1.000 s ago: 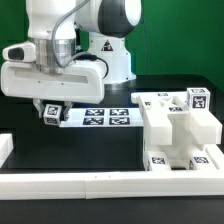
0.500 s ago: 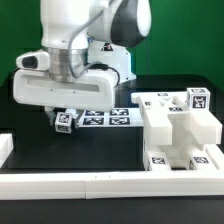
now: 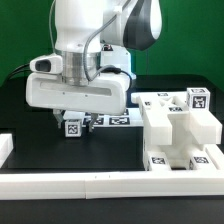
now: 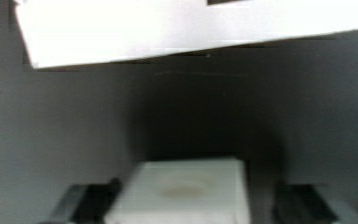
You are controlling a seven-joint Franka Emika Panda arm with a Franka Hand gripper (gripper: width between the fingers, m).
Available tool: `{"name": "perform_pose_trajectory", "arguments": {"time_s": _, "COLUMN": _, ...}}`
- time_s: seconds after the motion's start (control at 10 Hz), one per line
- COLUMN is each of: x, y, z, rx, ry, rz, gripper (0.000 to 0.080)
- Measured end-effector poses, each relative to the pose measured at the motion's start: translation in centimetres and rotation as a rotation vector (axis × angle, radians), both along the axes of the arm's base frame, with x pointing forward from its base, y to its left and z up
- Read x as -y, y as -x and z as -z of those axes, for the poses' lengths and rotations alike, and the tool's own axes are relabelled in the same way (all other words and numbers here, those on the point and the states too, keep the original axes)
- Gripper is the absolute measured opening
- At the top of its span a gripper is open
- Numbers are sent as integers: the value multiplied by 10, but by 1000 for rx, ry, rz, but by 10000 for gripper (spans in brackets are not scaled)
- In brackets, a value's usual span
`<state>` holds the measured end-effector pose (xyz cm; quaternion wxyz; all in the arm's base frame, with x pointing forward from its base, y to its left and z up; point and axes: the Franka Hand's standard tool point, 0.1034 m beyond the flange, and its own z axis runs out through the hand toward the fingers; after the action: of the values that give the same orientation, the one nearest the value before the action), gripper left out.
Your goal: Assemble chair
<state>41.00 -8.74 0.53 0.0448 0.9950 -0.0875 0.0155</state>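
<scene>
One small tagged leg (image 3: 72,127) sits between the hand's (image 3: 73,122) fingers at frame centre-left; it is being released; chair body (image 3: 178,130) right, on black surface (image 3: 100,158)

The arm's body covers part of the marker board (image 3: 118,121) in the exterior view, the rest shows. Wrist view is blurry, gripper (image 4: 190,200) cut off at the edge w/ a white piece (image 4: 190,192) between the fingers, they're letting it go. The chair (image 3: 178,130) is clipped at the exterior view's right edge.

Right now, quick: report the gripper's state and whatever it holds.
Gripper: a small white tagged chair piece sits between the fingers; they are letting it go.
</scene>
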Motion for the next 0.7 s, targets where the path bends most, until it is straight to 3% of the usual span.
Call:
{"name": "perform_pose_trajectory", "arguments": {"time_s": 0.1, "x": 0, "y": 0, "z": 0, "rx": -1, "ry": 0, "rz": 0, "gripper": 493}}
{"name": "perform_pose_trajectory", "arguments": {"time_s": 0.2, "x": 0, "y": 0, "z": 0, "rx": -1, "ry": 0, "rz": 0, "gripper": 620}}
{"name": "perform_pose_trajectory", "arguments": {"time_s": 0.5, "x": 2, "y": 2, "z": 0, "rx": -16, "ry": -9, "rz": -6, "gripper": 648}}
{"name": "perform_pose_trajectory", "arguments": {"time_s": 0.7, "x": 7, "y": 0, "z": -10, "rx": -91, "ry": -80, "rz": 23, "gripper": 649}}
